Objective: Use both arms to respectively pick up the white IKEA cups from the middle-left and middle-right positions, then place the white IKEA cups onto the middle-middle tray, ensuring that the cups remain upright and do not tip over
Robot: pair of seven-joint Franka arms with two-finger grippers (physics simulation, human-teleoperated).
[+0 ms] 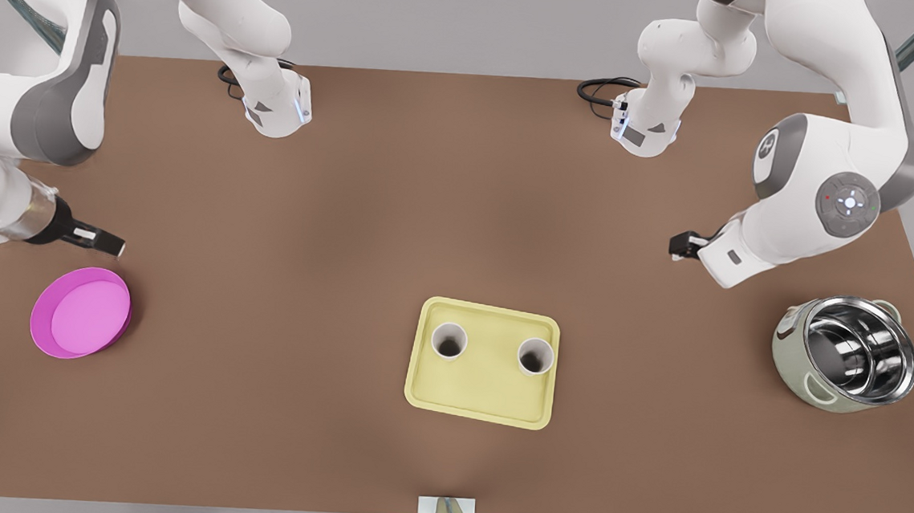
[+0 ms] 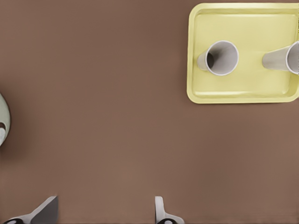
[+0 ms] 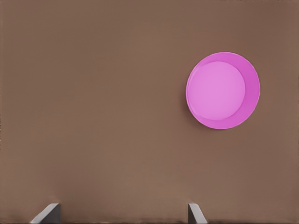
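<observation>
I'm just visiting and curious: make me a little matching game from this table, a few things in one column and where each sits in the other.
Things:
1. cups
2. pink dish
3. steel pot
4. tray

Places:
a. at the front view's right edge of the table
b. in the middle of the table
c. upright on the tray
d. at the front view's left edge of the table

Pairs: 1-c, 2-d, 3-a, 4-b

Second cup (image 2: 286, 58) cut by left wrist view's edge, likewise tray (image 2: 196, 56) rim and pot (image 2: 3, 114). Left hand (image 2: 105, 212) and right hand (image 3: 124, 213): fingertips alone inside frame, spread apart.
</observation>
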